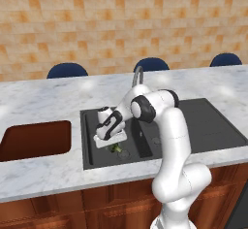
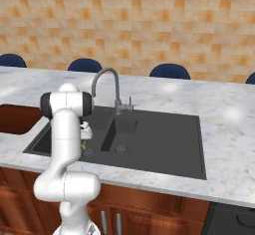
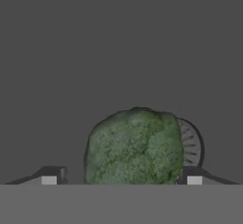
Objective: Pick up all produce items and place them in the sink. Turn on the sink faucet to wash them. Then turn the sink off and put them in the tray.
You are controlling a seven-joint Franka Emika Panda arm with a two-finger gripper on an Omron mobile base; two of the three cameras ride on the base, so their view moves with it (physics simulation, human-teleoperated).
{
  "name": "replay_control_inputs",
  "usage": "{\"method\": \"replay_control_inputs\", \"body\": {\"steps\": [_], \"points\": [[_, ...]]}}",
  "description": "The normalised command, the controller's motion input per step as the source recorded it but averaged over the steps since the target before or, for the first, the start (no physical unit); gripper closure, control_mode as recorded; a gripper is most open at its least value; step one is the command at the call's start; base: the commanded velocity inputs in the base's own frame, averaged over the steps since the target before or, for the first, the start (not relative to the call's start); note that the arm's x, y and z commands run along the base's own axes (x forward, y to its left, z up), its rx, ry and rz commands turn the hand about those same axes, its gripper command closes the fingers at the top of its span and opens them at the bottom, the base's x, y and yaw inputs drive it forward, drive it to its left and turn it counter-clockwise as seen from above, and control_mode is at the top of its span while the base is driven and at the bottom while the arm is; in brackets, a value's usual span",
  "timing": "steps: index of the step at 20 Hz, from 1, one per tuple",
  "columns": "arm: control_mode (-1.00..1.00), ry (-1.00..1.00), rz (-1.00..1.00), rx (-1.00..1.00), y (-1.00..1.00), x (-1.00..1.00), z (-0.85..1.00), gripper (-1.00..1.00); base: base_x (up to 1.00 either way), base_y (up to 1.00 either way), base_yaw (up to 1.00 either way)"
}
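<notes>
Hand view: spread gripper [image 3: 121,175] fingertips flank the lumpy green broccoli [image 3: 134,147] at lower centre, round drain [image 3: 191,147] peeking right; bare charcoal sink [image 3: 118,42] floor above.

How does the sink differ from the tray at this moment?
The sink is dark charcoal with two basins; the tray is reddish-brown with one well. The sink holds the broccoli near a drain; the tray holds nothing visible. Both are rectangular; the sink is set in the marble counter, the tray rests on it.
</notes>
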Motion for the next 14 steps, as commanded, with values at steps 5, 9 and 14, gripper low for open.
{"method": "replay_control_inputs", "body": {"steps": [5, 9, 14], "points": [[-1.00, -0.04, 0.00, 0.00, 0.00, -0.21, 0.28, -1.00, 0.00, 0.00, 0.00], [-1.00, -0.09, 0.00, 0.00, 0.00, -0.19, 0.40, -1.00, 0.00, 0.00, 0.00], [-1.00, -0.09, 0.00, 0.00, 0.00, -0.16, 0.46, -1.00, 0.00, 0.00, 0.00]]}}
